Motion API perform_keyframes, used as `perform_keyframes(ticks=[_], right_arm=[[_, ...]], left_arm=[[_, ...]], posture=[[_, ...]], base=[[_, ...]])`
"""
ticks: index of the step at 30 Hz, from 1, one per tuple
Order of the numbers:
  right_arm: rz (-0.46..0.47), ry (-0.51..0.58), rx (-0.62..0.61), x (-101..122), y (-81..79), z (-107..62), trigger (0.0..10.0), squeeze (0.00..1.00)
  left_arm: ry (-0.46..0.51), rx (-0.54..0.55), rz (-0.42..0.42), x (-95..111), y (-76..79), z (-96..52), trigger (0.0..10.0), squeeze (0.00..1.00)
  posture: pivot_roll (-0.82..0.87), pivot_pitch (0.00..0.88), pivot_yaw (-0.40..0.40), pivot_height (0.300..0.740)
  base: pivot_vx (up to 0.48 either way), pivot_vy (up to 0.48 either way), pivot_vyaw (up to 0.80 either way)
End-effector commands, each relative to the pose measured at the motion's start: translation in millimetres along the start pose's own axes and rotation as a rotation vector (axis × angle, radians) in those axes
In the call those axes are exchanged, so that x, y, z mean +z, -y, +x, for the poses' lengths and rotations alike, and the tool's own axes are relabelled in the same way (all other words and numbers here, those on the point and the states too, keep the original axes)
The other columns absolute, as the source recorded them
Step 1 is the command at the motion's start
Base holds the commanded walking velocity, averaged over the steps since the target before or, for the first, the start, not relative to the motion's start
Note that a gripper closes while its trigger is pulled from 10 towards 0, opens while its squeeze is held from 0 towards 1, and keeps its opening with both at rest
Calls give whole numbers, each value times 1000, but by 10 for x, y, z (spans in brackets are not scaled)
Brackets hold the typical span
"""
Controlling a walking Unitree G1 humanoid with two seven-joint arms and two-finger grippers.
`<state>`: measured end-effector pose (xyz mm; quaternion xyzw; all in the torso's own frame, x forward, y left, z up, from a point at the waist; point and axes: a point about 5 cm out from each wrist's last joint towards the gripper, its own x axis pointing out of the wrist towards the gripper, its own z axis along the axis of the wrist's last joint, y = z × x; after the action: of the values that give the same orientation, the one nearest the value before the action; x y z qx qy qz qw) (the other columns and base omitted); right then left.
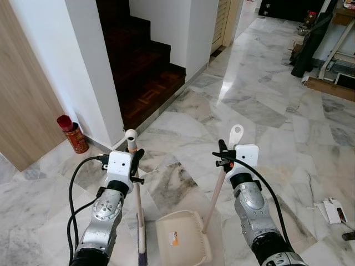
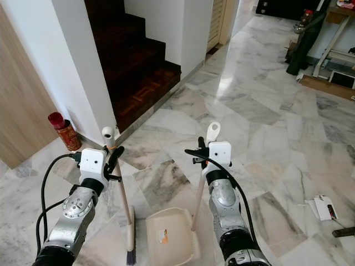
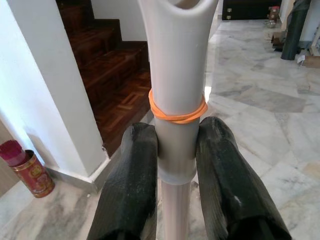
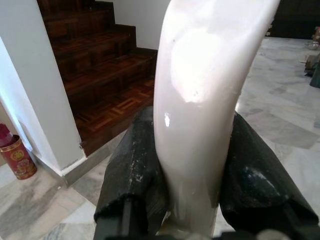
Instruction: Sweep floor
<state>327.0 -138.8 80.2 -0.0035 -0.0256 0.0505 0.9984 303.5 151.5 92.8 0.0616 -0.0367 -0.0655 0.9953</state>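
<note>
The left gripper (image 3: 175, 165) clamps the broom handle (image 1: 132, 145) near its top and the right gripper (image 4: 192, 165) the dustpan handle (image 1: 233, 138), holding both upright so bristles and dustpan (image 1: 180, 238) meet on the marble floor (image 1: 266, 111).

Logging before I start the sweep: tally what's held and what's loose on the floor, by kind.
Brooms: 1, broom held in left gripper
Dustpans: 1, dustpan held by its handle in right gripper
Red tins: 1, red tin by the wall
Paper scraps: 1, paper scrap on the floor
Dark objects: 1, dark object on the floor by the paper scrap
Total: 5
</note>
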Motion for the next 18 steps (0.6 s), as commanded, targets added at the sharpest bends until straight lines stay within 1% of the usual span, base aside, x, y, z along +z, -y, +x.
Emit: perform_keyframes(ticks=[1,18], right_arm=[[5,48,6,115,-9,44,10000,0],[9,45,27,112,-31,45,10000,0]], left_arm=[[44,0,23,88,-5,13,10000,0],[44,3,15,85,-7,16,10000,0]], posture=[[120,0,-42,740],[121,0,-44,740]], base=[[341,0,0],[334,0,0]])
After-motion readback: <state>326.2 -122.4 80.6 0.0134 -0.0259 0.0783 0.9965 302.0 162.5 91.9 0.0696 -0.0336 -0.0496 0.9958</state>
